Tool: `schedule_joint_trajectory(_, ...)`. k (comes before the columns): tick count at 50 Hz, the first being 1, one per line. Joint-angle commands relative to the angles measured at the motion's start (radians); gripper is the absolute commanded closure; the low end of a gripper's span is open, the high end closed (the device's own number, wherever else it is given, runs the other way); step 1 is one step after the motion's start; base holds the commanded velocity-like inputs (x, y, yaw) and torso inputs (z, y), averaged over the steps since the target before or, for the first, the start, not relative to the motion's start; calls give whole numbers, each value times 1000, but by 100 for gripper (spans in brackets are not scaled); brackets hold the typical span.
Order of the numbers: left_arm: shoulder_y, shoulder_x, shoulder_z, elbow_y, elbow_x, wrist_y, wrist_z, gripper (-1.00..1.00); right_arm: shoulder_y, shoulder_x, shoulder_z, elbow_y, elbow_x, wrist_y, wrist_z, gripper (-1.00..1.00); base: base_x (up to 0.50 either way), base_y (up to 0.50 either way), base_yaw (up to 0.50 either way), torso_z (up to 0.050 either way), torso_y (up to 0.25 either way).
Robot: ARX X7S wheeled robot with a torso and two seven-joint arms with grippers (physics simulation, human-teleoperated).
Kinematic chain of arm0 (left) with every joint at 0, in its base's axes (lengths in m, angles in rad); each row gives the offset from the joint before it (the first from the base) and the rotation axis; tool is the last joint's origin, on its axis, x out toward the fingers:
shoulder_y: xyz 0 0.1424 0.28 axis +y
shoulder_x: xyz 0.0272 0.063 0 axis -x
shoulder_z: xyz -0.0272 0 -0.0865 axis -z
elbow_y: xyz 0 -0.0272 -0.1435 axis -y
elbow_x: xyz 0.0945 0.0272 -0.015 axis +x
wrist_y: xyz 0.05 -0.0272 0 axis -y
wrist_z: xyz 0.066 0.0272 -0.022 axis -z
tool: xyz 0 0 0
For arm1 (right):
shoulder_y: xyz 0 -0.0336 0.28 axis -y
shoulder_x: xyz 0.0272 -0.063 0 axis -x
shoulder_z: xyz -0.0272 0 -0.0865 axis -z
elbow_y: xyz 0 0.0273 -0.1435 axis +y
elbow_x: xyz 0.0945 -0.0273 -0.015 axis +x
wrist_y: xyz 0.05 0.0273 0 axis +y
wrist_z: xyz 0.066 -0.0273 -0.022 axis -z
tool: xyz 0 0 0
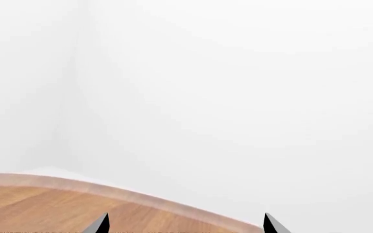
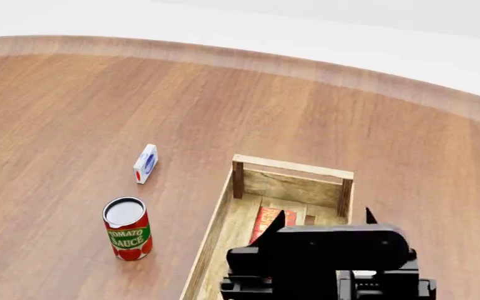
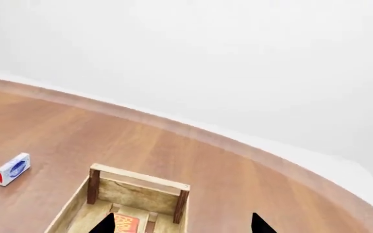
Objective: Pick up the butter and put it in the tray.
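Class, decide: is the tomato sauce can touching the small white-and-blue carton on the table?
Apart. The head view shows bare wooden table between the tomato sauce can and the white-and-blue carton.

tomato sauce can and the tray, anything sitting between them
Nothing. In the head view only bare wooden table separates the tomato sauce can from the tray. The small white-and-blue carton stands farther back, outside that gap.

head view steeply downward, right wrist sharing tray (image 2: 286, 167), left wrist seemingly outward
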Motion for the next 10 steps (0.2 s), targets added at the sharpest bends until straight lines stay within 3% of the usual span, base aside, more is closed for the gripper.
schedule_joint_trajectory(1,-5,12,37,-9,32,-10,5,-100,-342,74,228,-159,-347,224,44,-100,0,0,0,0,0)
schedule_joint_trajectory(10,-10,22,66,-17,56,-16,11,-100,-455,73,221,-215,-474,294,72,-100,0,0,0,0,0)
